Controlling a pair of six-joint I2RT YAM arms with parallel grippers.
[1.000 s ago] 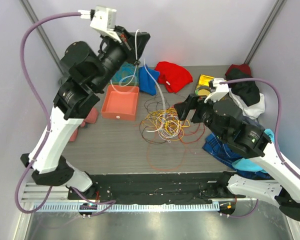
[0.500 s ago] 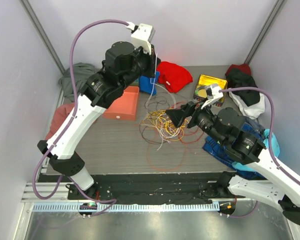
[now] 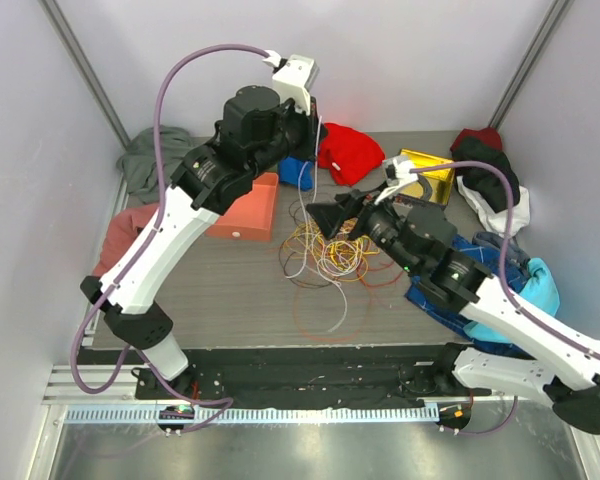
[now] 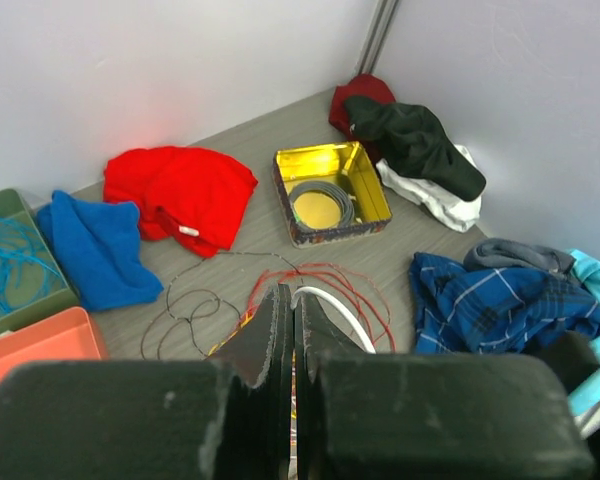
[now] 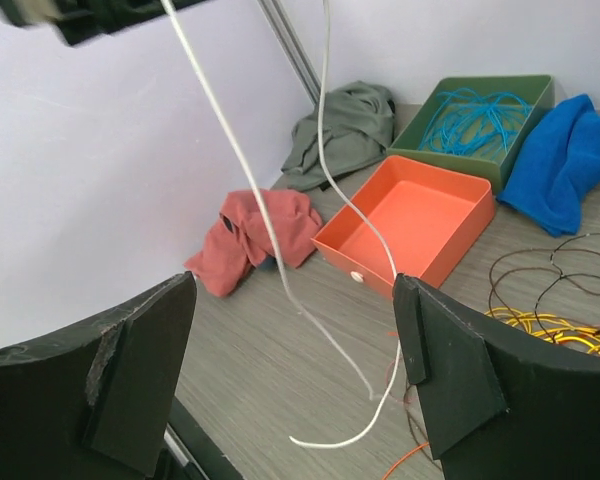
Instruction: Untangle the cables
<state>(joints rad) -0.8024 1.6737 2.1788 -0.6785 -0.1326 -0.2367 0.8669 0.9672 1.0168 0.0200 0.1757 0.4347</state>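
Quick update. The left gripper [image 4: 292, 305] was higher up a second ago and is still moving above the middle of the table [image 3: 230, 290]. It's clamped tight on a white cable [image 5: 248, 180], which is hung down in a long strand with its lower end trailing into the cable pile [image 3: 330, 250] at mid-table. The right gripper [image 5: 295, 300] has been brought in leftward towards that strand. Its jaws are spread wide and nothing is held, though the white cable is seen dangling in the gap between them. So one strand looks half lifted out of the mess, but it isn't freed yet. A second grab lower down is probably what's being set up.

As for the surroundings, the table is grey wood-look, boxed in by pale walls [image 3: 430, 60]:
- A grey garment [image 3: 150, 155] and a pink cloth [image 3: 125, 232] are dumped at the left.
- Next come an orange tray [image 3: 242, 208] and a green tray [image 5: 540, 85], where blue cables [image 5: 475, 115] are already stashed.
- After those there's a red cloth [image 3: 348, 150] and a yellow tin [image 3: 427, 168].
- A plaid shirt [image 4: 500, 300] is at the far right.
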